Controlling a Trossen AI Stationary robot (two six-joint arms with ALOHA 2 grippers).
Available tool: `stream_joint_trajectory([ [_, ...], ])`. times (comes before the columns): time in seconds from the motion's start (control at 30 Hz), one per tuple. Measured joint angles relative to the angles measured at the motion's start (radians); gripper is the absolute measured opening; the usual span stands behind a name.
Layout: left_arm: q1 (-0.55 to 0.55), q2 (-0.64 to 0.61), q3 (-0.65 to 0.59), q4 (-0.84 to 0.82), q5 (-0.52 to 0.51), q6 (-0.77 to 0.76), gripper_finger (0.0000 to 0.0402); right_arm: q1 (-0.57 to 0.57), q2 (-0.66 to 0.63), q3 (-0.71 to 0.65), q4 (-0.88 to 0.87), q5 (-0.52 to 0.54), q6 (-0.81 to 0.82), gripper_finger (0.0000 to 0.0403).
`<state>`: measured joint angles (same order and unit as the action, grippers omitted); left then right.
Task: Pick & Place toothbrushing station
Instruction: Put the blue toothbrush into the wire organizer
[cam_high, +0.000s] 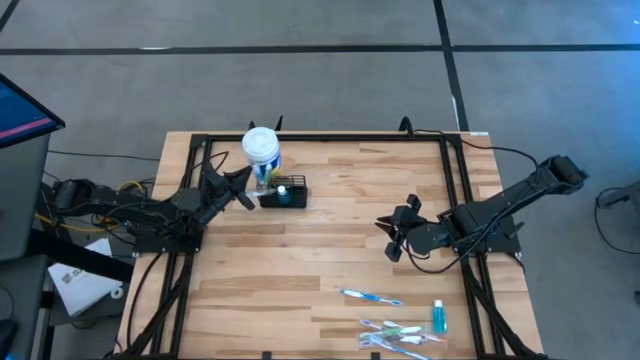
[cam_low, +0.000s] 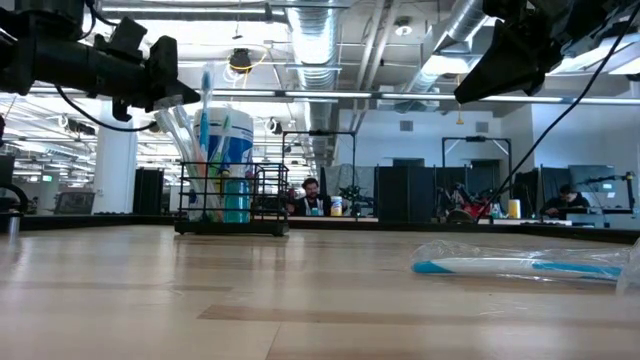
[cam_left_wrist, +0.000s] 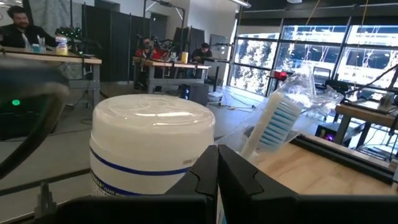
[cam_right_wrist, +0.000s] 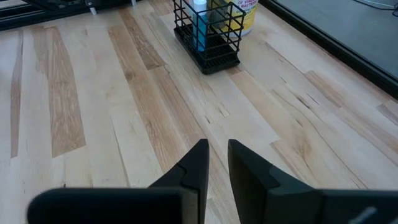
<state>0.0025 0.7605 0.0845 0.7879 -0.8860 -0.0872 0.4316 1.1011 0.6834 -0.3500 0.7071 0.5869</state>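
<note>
The toothbrushing station (cam_high: 284, 193), a small black wire open-top caddy w/ slotted compartments, sits upright on the light wooden plank counter (cam_high: 320, 250) near its far edge, left of centre in the high view. It's just beside a white round tub w/ blue label (cam_high: 261, 150), which stands taller than it. In the low view, several toothbrushes and a blue tube stand up in the caddy (cam_low: 232, 205), w/ the tub behind.

Left claw (cam_high: 243, 192) hangs just left of the caddy, above the counter; its fingers are pressed together on a toothbrush's clear wrap. Its wrist view looks over the tub's white lid (cam_left_wrist: 152, 124), and the white toothbrush w/ blue bristles in clear wrap (cam_left_wrist: 270, 124) rises just past the closed fingertips (cam_left_wrist: 208, 171). Whether the claw touches the caddy can't be told.

Right claw (cam_high: 390, 238) hangs over bare counter at centre-right, well apart from the caddy, fingers (cam_right_wrist: 196, 165) a narrow gap apart, gripping nothing. Its wrist view looks across the planks to the caddy (cam_right_wrist: 208, 31).

Near the counter's front edge lie a blue-and-white wrapped toothbrush (cam_high: 370, 297), a cluster of more wrapped toothbrushes (cam_high: 400, 335) and a small blue tube (cam_high: 438, 318), all well apart from both claws.

Beyond the counter, people sit at desks in the room.
</note>
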Motion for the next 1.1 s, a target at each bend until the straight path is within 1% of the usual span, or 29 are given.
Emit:
stream_joint_trajectory([
  [0.17,0.000,0.000,-0.006,-0.002,0.000,-0.009,0.0000,0.000,0.000,0.000,0.000,0.000,0.000,0.0052],
  [0.43,0.000,0.000,-0.076,-0.003,-0.005,-0.104,0.0000,0.000,0.000,0.000,0.000,0.000,0.000,0.0052],
  [0.83,0.005,0.000,-0.077,0.003,0.003,-0.109,0.0002,0.000,0.000,0.000,0.000,0.000,0.005,0.0052],
  [1.1,0.003,0.000,-0.077,0.021,0.003,-0.113,0.0020,0.000,0.000,0.000,0.000,0.000,0.008,0.0052],
])
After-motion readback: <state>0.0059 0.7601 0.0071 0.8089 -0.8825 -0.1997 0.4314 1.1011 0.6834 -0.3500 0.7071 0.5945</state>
